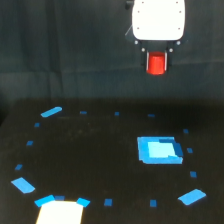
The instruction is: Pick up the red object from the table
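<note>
The end effector (157, 63) is closed on the red block (156, 64), high above the blue square (159, 150). Around that square the black worktop (100, 160) carries small blue marks.

Nothing readable here, honestly: no text, labels or numbers on the table (100, 150) or its tape marks (108, 202).

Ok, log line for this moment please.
phase: lifted | gripper: shut on red object | red object: held above table, not touching | blue square patch: below, on table
</note>
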You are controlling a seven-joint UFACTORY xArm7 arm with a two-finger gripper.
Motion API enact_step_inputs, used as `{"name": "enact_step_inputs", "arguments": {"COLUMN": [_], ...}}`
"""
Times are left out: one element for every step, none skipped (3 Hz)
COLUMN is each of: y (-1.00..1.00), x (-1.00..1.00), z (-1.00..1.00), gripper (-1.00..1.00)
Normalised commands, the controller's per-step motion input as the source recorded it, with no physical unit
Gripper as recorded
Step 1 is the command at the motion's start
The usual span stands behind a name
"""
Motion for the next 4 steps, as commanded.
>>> {"name": "enact_step_inputs", "arguments": {"y": [-0.10, 0.26, -0.12, 0.01], "x": [-0.05, -0.04, 0.02, 0.49], "z": [1.00, 0.90, 0.94, 0.57], "gripper": [-0.88, -0.93, -0.82, -1.00]}}
